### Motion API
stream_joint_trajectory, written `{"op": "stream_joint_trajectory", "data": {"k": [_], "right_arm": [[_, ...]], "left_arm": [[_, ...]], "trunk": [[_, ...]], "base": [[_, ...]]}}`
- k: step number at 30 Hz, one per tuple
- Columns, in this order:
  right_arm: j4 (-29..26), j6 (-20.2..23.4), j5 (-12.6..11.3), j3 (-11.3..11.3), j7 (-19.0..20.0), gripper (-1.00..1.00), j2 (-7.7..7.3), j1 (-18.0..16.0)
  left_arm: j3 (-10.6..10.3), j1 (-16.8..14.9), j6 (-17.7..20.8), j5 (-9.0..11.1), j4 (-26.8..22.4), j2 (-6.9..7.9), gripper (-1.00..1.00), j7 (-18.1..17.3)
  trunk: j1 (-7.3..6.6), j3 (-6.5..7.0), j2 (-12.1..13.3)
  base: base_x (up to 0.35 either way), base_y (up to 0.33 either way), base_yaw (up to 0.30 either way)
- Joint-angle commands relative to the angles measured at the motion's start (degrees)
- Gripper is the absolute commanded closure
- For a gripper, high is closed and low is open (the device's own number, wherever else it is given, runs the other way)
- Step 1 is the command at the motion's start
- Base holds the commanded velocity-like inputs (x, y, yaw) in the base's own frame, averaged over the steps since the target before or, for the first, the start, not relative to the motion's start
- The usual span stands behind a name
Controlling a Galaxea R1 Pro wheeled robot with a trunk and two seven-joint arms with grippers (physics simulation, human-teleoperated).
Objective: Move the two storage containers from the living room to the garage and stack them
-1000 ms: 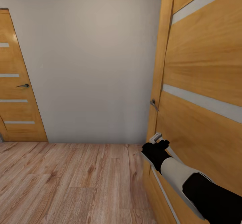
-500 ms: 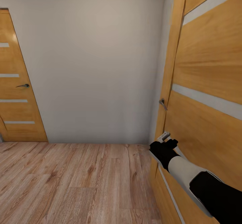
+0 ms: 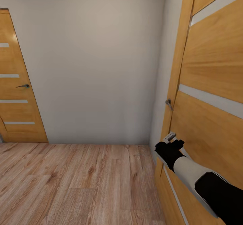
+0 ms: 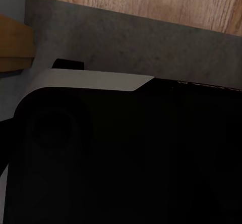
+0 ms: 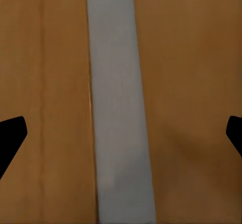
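The right hand [image 3: 169, 138], spread wide, presses close against the wooden door [image 3: 209, 83]; the left hand's state is hidden.

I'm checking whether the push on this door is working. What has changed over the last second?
The near door has swung away, its edge and handle shifting rightward in the head view, baring more white wall. The right gripper followed, against its panel. The far door and wood floor stayed put.

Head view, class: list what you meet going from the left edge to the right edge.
Closed wooden door with lever handle → plain white wall → right gripper → open wooden door with pale stripes.
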Motion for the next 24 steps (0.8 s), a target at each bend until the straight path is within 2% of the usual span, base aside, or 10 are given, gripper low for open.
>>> {"op": "stream_joint_trajectory", "data": {"k": [1, 7, 11, 16, 22, 24], "right_arm": [[-0.1, 0.7, 0.4, 0.7, -0.4, -1.00, -2.39, 0.0], [-0.1, 0.2, 0.4, 0.7, -0.2, -1.00, -3.65, 0.0], [-0.1, 0.1, 0.4, 0.7, -0.1, -1.00, -3.67, 0.0], [-0.2, 0.1, 0.5, -0.4, -0.1, -1.00, -3.54, 0.0], [-1.0, 0.1, 0.5, -0.9, -0.1, -1.00, -2.52, 0.0], [-1.0, 0.1, 0.5, -1.0, -0.1, -1.00, -1.14, 0.0]], "left_arm": [[0.0, 0.0, -0.1, 0.5, 0.0, -0.01, -1.00, -0.1], [0.0, 0.0, -0.1, 0.5, 0.0, -0.01, -1.00, -0.1], [0.0, 0.0, -0.1, 0.5, 0.0, -0.01, -1.00, -0.1], [0.0, 0.0, -0.1, 0.5, 0.0, -0.01, -1.00, -0.1], [0.0, 0.0, -0.1, 0.5, 0.0, -0.01, -1.00, -0.1], [0.0, 0.0, -0.1, 0.5, 0.0, -0.01, -1.00, -0.1]], "trunk": [[0.00, -0.06, 0.0], [0.00, -0.06, 0.0], [0.00, -0.06, 0.0], [0.00, -0.06, 0.0], [0.00, -0.06, 0.0], [0.00, -0.06, 0.0]], "base": [[0.000, 0.000, 0.000], [0.000, 0.000, 0.000], [0.000, 0.000, 0.000], [0.000, 0.000, 0.000], [0.000, 0.000, 0.000], [0.000, 0.000, 0.000]]}}
